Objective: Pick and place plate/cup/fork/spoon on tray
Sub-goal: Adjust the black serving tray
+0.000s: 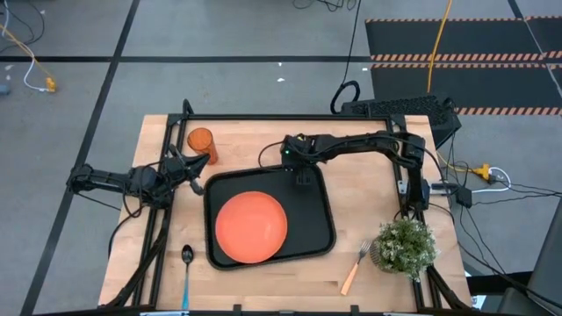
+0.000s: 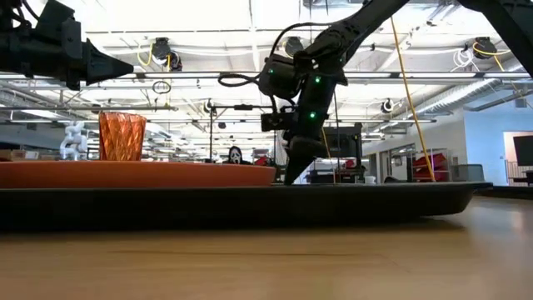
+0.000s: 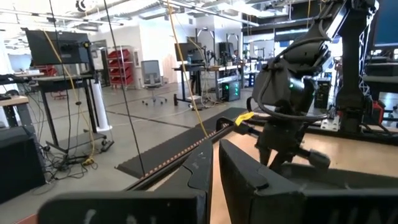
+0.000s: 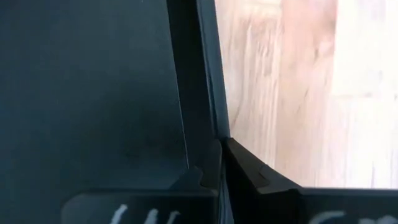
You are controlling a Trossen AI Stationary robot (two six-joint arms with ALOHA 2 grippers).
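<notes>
Right gripper [image 1: 303,178] is down at the far edge of the tray [image 1: 327,224], and from the wrist view its fingers [image 4: 245,165] look pinched shut on the tray's raised rim, one on the inside and one on the table side. Left gripper [image 1: 195,180] hangs near the tray's far left corner, just beside the cup [image 1: 200,140], fingers nearly together with nothing between them that I can see. What worries me is that hold on the rim: if the arm pulls or lifts from there, the whole tray could slide or tip, and the plate [image 1: 251,226] lying flat in it toward the near side would shift with it. A thin rim is also easy to lose, so the tray might drop back with a jolt. The left arm sits close enough to the cup that a careless swing could knock that tumbler over. As for what holds what, the tray carries only the plate; the cup stands upright on the bare wood off the tray's far left corner, and I cannot tell whether anything is in it. The spoon [image 1: 186,268] lies on the table just left of the tray's near corner, the fork [image 1: 355,266] off to the right beside a small potted plant [image 1: 403,245].
</notes>
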